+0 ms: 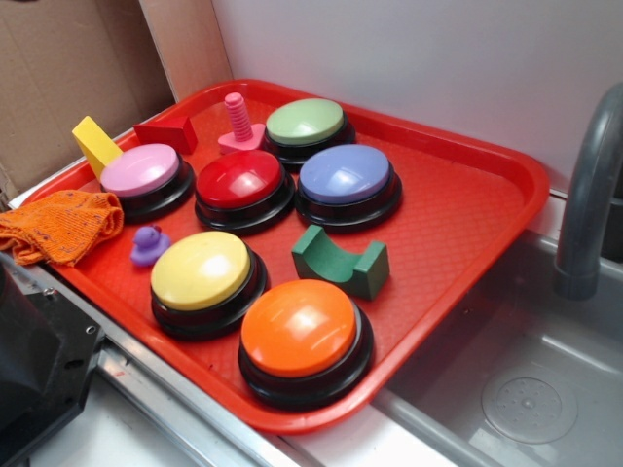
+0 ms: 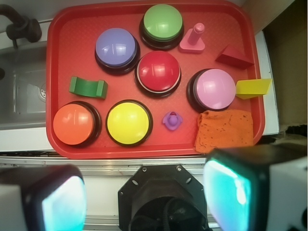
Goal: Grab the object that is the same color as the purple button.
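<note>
The object, a tiny purple duck (image 1: 148,245) (image 2: 172,120), stands on the red tray (image 1: 458,224) (image 2: 62,57) between the yellow button (image 2: 128,121) and an orange cloth (image 2: 225,130). The purple button (image 1: 346,175) (image 2: 115,47), periwinkle with a black base, sits further back. In the wrist view my gripper (image 2: 144,197) hangs high above the tray's near edge, open and holding nothing. The exterior view does not show it.
Red (image 2: 159,72), green (image 2: 163,21), lilac-pink (image 2: 215,88) and orange (image 2: 73,123) buttons crowd the tray. A green arch block (image 2: 88,87), pink bolt (image 2: 194,37), red wedge (image 2: 233,57) and yellow block (image 2: 252,87) lie among them. A sink (image 1: 526,389) with faucet (image 1: 589,195) adjoins.
</note>
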{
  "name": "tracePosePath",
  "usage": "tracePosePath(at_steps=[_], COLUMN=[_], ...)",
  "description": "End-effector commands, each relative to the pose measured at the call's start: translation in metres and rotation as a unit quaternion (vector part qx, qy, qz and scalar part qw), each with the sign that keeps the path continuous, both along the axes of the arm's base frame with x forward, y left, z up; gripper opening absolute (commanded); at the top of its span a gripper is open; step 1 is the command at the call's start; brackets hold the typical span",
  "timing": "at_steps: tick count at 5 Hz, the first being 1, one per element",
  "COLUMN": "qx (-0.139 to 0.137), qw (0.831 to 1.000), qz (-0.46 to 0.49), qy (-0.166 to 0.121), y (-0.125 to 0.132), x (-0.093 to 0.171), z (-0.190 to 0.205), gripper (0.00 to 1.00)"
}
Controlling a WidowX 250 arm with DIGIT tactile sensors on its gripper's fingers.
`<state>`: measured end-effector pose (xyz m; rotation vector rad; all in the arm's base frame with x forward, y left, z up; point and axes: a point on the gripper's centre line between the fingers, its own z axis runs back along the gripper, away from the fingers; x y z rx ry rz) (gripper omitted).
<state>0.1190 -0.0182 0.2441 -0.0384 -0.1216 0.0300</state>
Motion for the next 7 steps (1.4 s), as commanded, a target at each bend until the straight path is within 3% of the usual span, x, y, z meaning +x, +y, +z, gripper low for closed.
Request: tracePosePath(at_steps=[1,2,4,6,7], qx=[0.0,-0.012,0.011,0.035,0.019], qw=[1.0,0.997,0.976,0.943,0.939], qz=[0.0,0.069,0.217,0.33,0.344], qy=[0.0,-0.009,-0.022,-0.016,-0.011], y=[0.0,0.014,0.036,0.053,0.066], x=[0.0,-0.003,-0.008,-0.002,0.004], z=[0.0,-0.011,-0.056,-0.112,-0.145], gripper=[1.0,1.0,1.0,1.0,1.0])
